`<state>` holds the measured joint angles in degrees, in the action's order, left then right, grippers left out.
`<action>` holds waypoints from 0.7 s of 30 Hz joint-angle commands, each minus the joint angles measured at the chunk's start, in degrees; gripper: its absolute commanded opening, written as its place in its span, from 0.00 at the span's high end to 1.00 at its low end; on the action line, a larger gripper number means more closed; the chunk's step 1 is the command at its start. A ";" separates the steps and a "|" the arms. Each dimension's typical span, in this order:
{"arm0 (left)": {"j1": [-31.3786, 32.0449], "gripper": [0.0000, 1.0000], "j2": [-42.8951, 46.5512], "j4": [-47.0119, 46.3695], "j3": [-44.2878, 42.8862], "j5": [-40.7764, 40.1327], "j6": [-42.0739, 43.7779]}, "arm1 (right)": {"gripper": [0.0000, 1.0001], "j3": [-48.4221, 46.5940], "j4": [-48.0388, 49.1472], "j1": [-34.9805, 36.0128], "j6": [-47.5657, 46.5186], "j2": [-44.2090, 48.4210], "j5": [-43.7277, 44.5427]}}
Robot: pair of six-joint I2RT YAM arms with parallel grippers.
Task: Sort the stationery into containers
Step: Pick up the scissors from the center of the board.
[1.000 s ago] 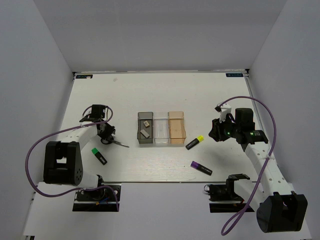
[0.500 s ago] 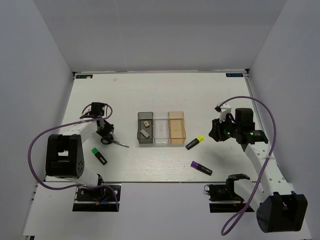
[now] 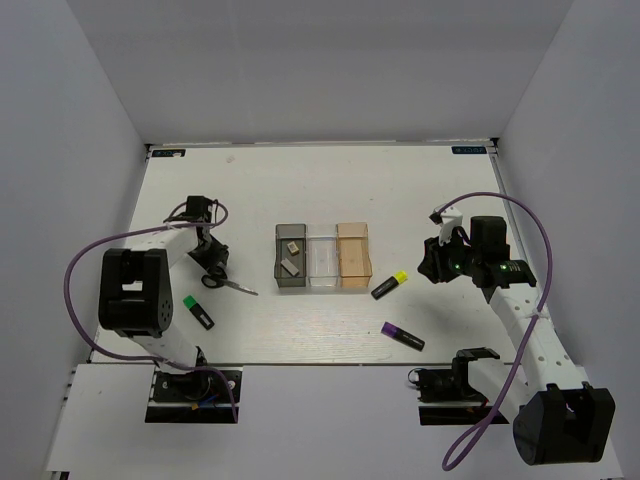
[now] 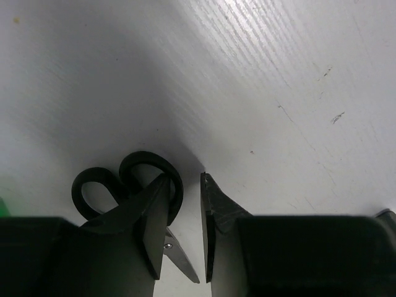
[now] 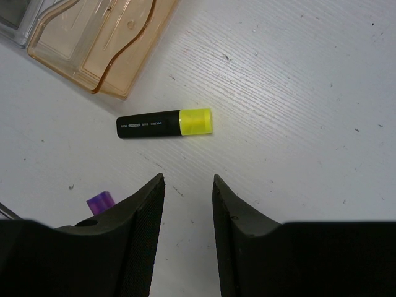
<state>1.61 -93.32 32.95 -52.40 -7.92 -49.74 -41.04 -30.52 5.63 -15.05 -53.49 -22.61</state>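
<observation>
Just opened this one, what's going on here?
Two arms are sorting stationery into a row of three bins. Both erasers already lie in the dark grey bin; the clear bin and amber bin look empty. The left pincer is low over the black scissors on the table, jaws apart, not gripping them. The right pincer hovers open near the yellow marker. The purple marker and green marker lie loose.

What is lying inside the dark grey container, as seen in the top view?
Inside the dark grey container lie two beige blocks, apart: the far eraser block and the near eraser block. Nothing covers the container from above; only the floor under the blocks is hidden.
</observation>
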 commanded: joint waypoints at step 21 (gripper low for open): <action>2.17 1.00 5.59 7.48 -5.68 4.05 10.70 | 0.36 -2.21 -0.32 -0.18 -0.07 1.64 -0.06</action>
<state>2.35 -94.26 38.17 -55.64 -6.52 -42.48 -41.04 -30.55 5.63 -14.87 -52.47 -22.46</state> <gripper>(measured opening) 0.133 0.611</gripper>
